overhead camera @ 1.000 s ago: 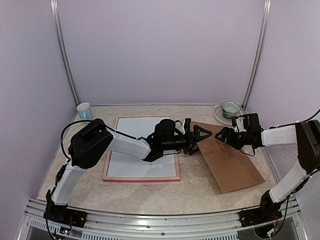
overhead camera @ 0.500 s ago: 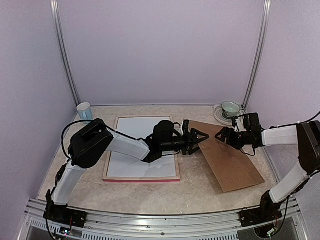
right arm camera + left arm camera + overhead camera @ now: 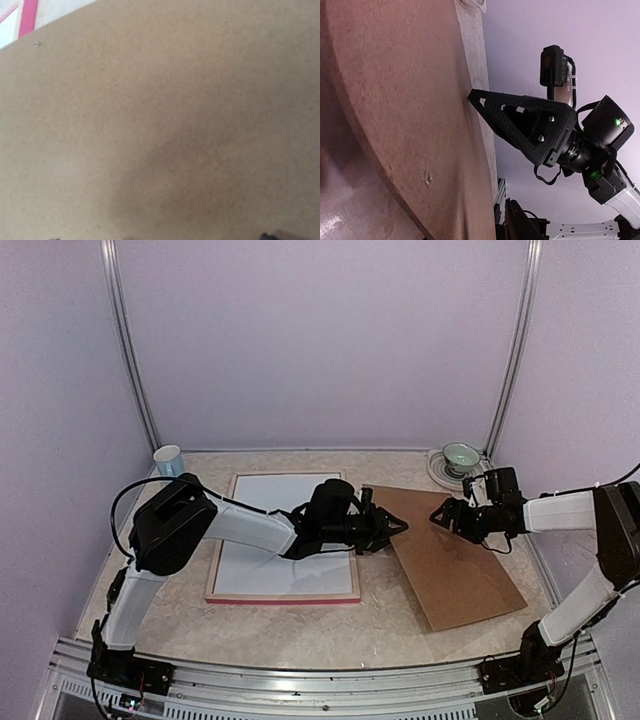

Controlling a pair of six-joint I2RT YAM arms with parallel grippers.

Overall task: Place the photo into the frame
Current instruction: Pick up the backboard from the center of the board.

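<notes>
Top view: my left gripper [image 3: 388,529] reaches across the bright pink, thin-railed rectangular frame [image 3: 290,598] to the left edge of the flat brown fibreboard backing board [image 3: 465,565]. Its jaws stand partly drawn together at that edge; whether they pinch it I cannot tell. My right gripper [image 3: 443,514] hangs over the board's far part, jaws spread, holding nothing. Left wrist view: one of its black triangular fingers [image 3: 555,127], tip at the board's rim.

The frame lies flat on the marbled table [image 3: 350,635], left of centre, with a plain white sheet [image 3: 265,550] inside its rails. The board lies slanted just beside it, to the right. The photo's printed face appears in no view, and whether the white sheet is its reverse or a mat I cannot tell.

Step in hand, as I judge it: taking the board by its edge. Done well, this needs a shallow bite on the board alone and a low lift. Both arms should move together, so the board neither scrapes the white sheet nor shoves the frame. The far corner should stay away from the pale cup on its saucer [image 3: 460,455].
</notes>
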